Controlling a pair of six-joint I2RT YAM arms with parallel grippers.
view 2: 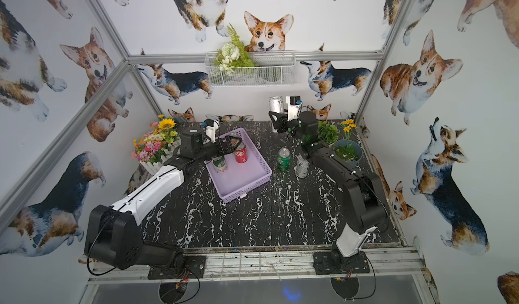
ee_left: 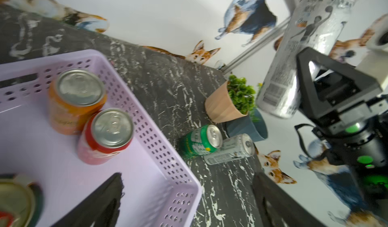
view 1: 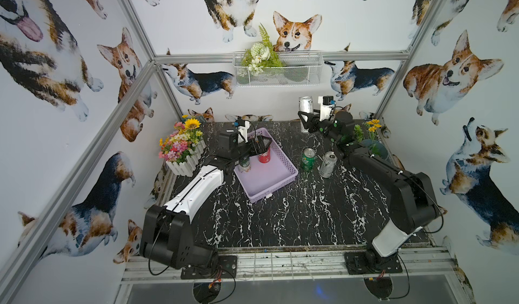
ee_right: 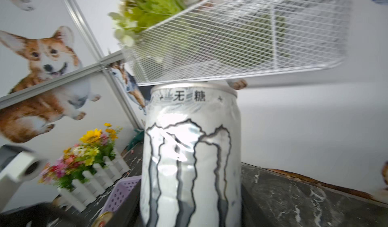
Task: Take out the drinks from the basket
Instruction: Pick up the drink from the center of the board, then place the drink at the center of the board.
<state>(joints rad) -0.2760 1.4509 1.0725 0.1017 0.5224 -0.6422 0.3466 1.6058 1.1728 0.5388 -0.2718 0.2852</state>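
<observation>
- The right hand [view 1: 306,119] is gripping a tall silver-white metal can with black marks [view 1: 306,106], high in the upper centre of a top view. A slip would be dropping it onto the black marbled tabletop [view 1: 280,218].
- Lowering it risks toppling the green metal can [view 1: 308,159] and the second silver-white can [view 1: 328,164], which are standing right of the lavender perforated plastic basket [view 1: 269,181].
- The left hand [view 1: 259,145] is hovering wide over the basket. Closing on the red can [view 1: 264,156] could shove the orange can [ee_left: 71,108] right beside it.
- Counting six cans: two silver-white, two green, one orange, one red.
</observation>
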